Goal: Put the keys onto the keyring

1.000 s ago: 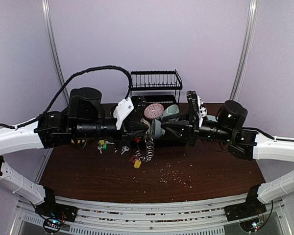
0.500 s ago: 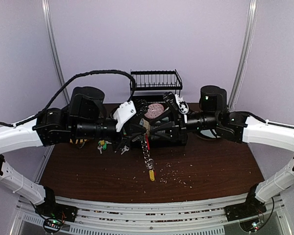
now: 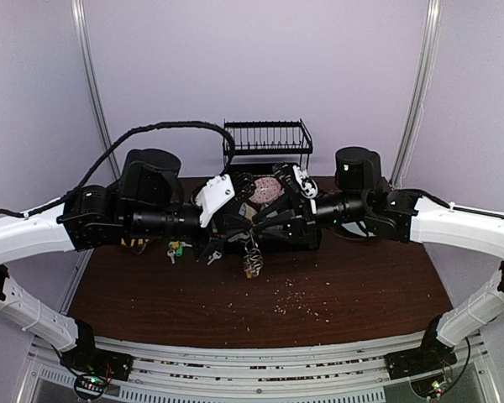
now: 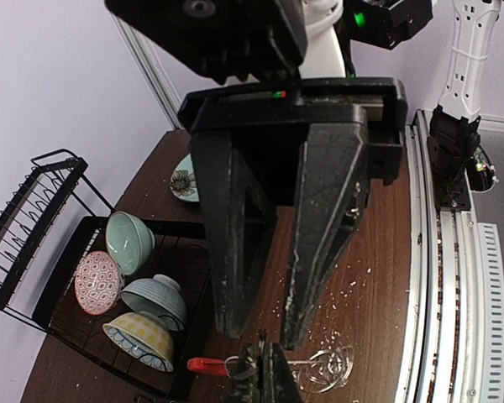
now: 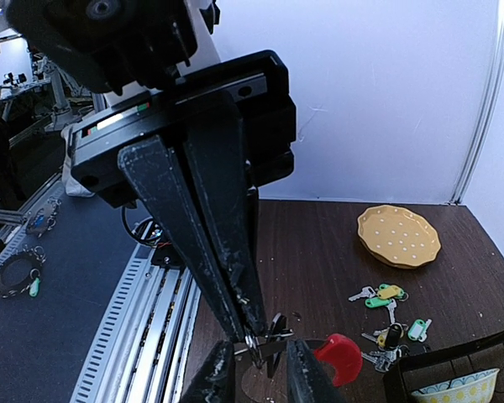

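Right wrist view, left fingers (image 5: 208, 243) pinched shut on keyring (image 5: 339, 356), right fingers (image 5: 221, 382) narrowly parted, hold unclear

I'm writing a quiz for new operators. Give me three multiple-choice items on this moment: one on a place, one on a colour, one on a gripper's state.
1. Where is the yellow dotted plate? A on a shelf; B on the table; C on the floor.
2. What colour is the plastic sleeve on the keyring? A blue; B green; C red.
3. How is the left gripper? A shut on the keyring; B wide open; C shut on a spoon.
Answers: 1 B, it lies on bare wood near the loose keys. 2 C, the right wrist view shows it red. 3 A, its fingers meet, pinching the ring.
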Robot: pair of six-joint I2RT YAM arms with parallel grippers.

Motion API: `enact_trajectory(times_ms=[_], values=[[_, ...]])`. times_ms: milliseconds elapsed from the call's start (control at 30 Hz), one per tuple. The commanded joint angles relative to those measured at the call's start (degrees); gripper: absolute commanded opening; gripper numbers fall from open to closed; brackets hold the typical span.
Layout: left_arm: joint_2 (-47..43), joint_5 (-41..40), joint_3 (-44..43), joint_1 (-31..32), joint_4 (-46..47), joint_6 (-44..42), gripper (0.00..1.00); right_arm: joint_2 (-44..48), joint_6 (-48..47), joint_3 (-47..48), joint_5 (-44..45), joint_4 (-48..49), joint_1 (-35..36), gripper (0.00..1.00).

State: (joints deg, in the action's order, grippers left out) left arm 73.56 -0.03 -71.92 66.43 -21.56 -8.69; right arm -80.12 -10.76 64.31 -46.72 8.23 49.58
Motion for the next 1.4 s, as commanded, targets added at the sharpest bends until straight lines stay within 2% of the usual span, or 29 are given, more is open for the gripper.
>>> enact_trajectory(times_ms=[0,300,433,533,567,600,633,700,833,967,1100,1167,1267,1367], values=[[0.36,1.6,-2.08,0.19,1.91,-0.84,0.0,-0.3,-0.47,1.85,0.78,0.56,0.27,0.21],[0.33,2.45,-1.77,0.23,2.67,-0.91,0.0,-0.26,-2.63,2.57,0.93,-2.08,0.33,0.0],[-0.13,3.54,-1.29,0.24,3.63,-0.73,0.0,0.44,-2.32,1.91,2.23,-1.24,0.41,0.0],[-1.41,3.38,0.23,0.19,5.85,0.32,0.0,1.65,1.57,-0.09,2.55,4.76,0.38,0.0],[-1.93,2.43,0.96,0.11,6.7,0.87,0.09,2.26,3.54,-1.35,2.54,7.82,0.3,0.0],[-2.74,1.32,1.9,0.1,7.56,1.28,0.28,2.79,5.79,-2.49,2.59,10.55,0.24,0.0],[-3.67,0.69,3.13,0.02,8.34,1.38,0.39,3.37,8.67,-3.65,2.56,13.78,0.13,0.0],[-6.22,0.24,6.51,-0.29,11.18,1.0,0.45,4.25,13.56,-6.17,2.41,20.25,0.13,0.0],[-11.06,1.8,14.09,-1.17,19.08,1.07,0.38,4.54,21.69,-9.88,0.49,30.85,0.18,0.0],[-9.95,3.53,15.69,-1.17,21.93,2.55,0.3,4.35,27.28,-12.42,0.98,38.72,0.88,0.0],[-8.71,5.15,18.31,-1.16,28.98,4.42,0.25,4.31,28.56,-13.08,2.2,41.2,2.19,0.0],[-8.42,4.89,19.54,-1.06,32.56,4.65,0.25,4.27,28.56,-13.26,2.56,41.25,2.52,0.0],[-6.98,5.99,19.27,-1.13,33.51,4.22,0.3,4.35,28.78,-13.33,2.69,41.58,2.69,0.0],[-5.7,4.03,18.76,-1.08,34.03,4.44,0.3,4.35,28.69,-13.26,2.58,41.52,2.94,0.0]])
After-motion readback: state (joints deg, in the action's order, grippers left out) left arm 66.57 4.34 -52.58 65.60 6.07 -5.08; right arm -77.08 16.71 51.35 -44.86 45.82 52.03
